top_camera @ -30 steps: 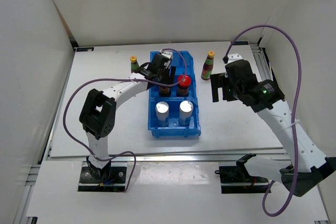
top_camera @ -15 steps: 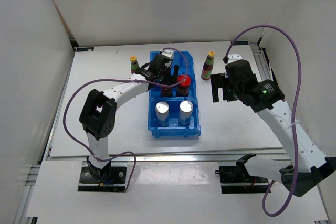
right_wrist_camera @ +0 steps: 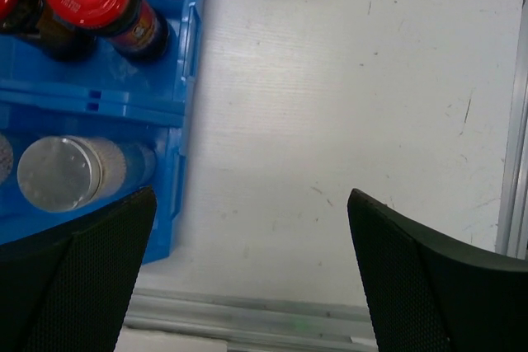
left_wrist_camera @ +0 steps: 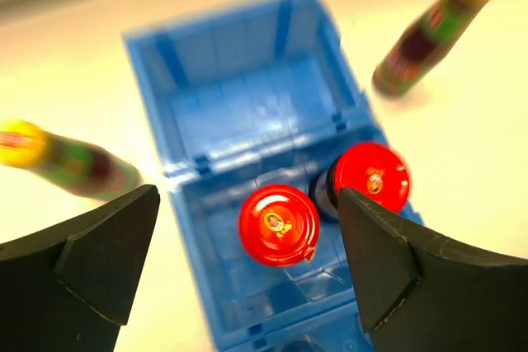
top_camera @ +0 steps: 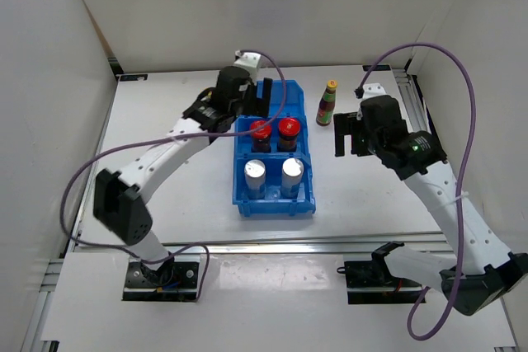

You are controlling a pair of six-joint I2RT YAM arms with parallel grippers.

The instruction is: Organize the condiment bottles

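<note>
Four of six are in: two dark jars w/ red lids (top_camera: 261,131) in the middle compartment of the blue plastic three-compartment bin (top_camera: 311,180), and two white cylinders w/ silver tops (top_camera: 256,172) in the near one. The far compartment holds nothing (presumably meant for the last pair). Those two stand out on the white table (top_camera: 355,195). The right slim dark yellow-capped bottle (top_camera: 327,105) is upright just beside the bin's far right corner. The left slim dark yellow-capped bottle (left_wrist_camera: 62,162) is just off the far left side.

Left gripper (left_wrist_camera: 247,199) hangs over the bin, approx above the divider btwn far and middle compartments, jaws spread wide, holding nothing. Right gripper (right_wrist_camera: 252,195) is likewise wide and empty, over the table right of the bin.

Risks, as I judge:
- The bottles are tall and narrow, so a finger landing on one instead of straddling it would prob. topple it.
- The left fingers (left_wrist_camera: 91,261) hang over the red lids and could clip them or the bin wall if lowered.
- Both arms going for the one far compartment could collide.

Top cam hides the left bottle behind the left arm; only the left wrist cam shows it, blurred. Right wrist cam catches just the right bottle's base; top cam shows it whole.
</note>
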